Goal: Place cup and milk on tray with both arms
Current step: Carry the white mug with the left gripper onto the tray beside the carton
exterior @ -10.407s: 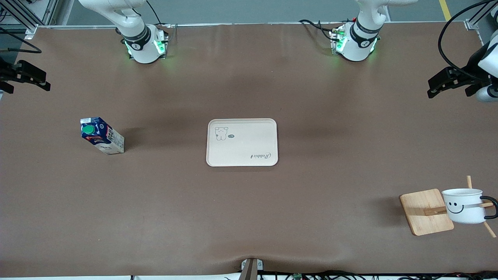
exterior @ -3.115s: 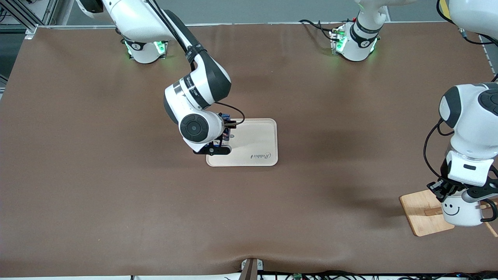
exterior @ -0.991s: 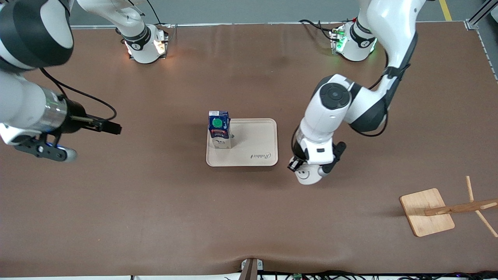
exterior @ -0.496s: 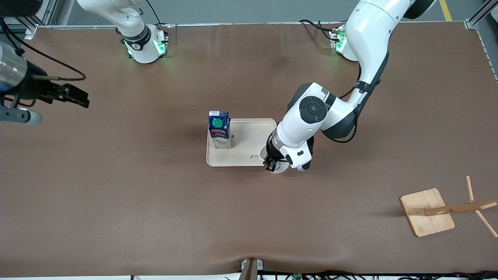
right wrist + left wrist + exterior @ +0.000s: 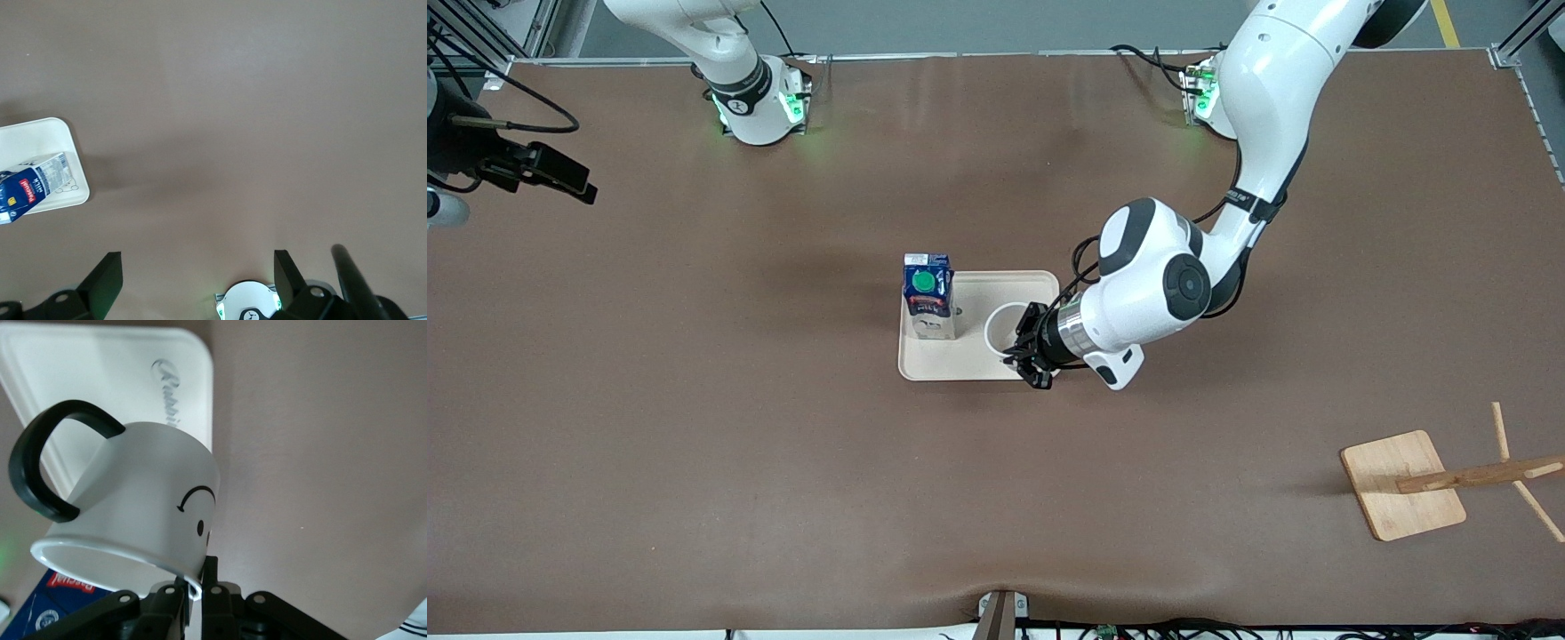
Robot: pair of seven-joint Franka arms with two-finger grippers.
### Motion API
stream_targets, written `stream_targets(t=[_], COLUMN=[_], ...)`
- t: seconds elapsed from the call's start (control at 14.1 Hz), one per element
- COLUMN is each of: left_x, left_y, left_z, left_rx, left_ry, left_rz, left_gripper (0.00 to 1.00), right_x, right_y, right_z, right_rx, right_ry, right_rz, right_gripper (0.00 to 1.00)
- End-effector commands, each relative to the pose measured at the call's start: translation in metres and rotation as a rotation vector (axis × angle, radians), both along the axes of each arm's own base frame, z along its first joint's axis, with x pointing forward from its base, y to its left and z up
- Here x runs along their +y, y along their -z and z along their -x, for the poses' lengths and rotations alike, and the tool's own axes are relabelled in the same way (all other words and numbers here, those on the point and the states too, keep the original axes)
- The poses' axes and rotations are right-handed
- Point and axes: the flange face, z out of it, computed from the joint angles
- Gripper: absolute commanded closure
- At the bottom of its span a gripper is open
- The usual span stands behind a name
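Note:
The milk point(image 5: 927, 298) stands upright on the cream tray point(image 5: 978, 364), at the tray's end toward the right arm. My left gripper point(image 5: 1029, 354) is shut on the rim of the white smiley cup point(image 5: 1006, 328) and holds it tilted over the tray's other end. I cannot tell whether the cup touches the tray. In the left wrist view the fingers point(image 5: 212, 577) pinch the rim of the cup point(image 5: 147, 500) over the tray point(image 5: 100, 373), with the milk point(image 5: 47, 603) beside it. My right gripper point(image 5: 569, 178) is open and empty, up over the right arm's end of the table.
A small wooden board point(image 5: 1403, 484) with a wooden stick stand point(image 5: 1480, 473) lies near the front camera at the left arm's end. The green-lit bases point(image 5: 760, 102) point(image 5: 1209, 93) stand farthest from the camera. The right wrist view shows the milk point(image 5: 30, 190) on the tray point(image 5: 33, 140).
The right arm set the milk on the tray, let go and drew back. The left arm took the cup off the wooden stand, carried it over the tray and turned its wrist.

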Motion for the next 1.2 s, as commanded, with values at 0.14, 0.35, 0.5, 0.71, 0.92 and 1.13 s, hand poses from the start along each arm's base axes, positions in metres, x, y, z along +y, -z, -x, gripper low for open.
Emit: stream_targets(t=[0.14,0.35,0.5,0.71,0.92,1.13], left_x=[-0.004,0.002,0.003,0.004,0.012,0.024], left_y=[0.069,0.09,0.093,0.096,0.106,0.108], left_z=[0.009,0.019,0.025,0.038,0.046,0.046], left_rx=[0.07,0.08,0.103,0.127,0.131,0.121], left_ry=[-0.07,-0.045,-0.053,-0.025,0.039,0.079], left_rz=[0.011,0.04,0.073,0.076,0.101,0.144], left_gripper=[1.0,1.0,1.0,1.0,1.0,0.62], right_x=[0.002,-0.003,-0.018,-0.028,-0.026,-0.025], right_y=[-0.008,-0.01,-0.008,-0.008,-0.009,-0.008], right_z=[0.001,-0.001,-0.002,-0.002,-0.004,-0.003], right_rx=[-0.047,-0.069,-0.068,-0.068,-0.086,-0.077], right_ry=[-0.023,-0.021,-0.056,-0.082,-0.087,-0.089], right_rz=[0.012,-0.004,-0.013,-0.013,-0.015,-0.017], right_gripper=[0.0,0.0,0.0,0.0,0.0,0.0])
